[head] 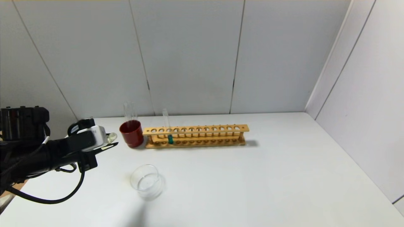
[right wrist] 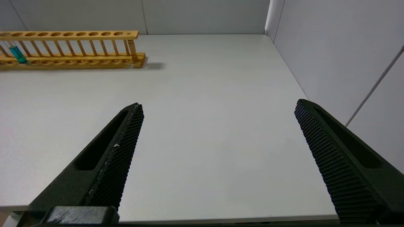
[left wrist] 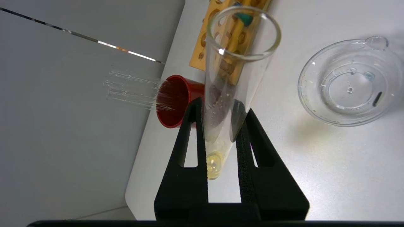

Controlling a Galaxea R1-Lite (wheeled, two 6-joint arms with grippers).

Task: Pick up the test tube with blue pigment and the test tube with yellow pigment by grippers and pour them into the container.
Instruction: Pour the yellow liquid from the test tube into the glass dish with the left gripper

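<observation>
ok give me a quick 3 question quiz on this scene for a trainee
1. True or false: the left end effector is shut on the test tube with yellow pigment.
2. Where is the test tube with blue pigment? A) in the wooden rack B) in the red cup C) lying in the container
3. Fill in: the right end effector is ___ and holds nothing.

Key: 1 true; 2 A; 3 open
</observation>
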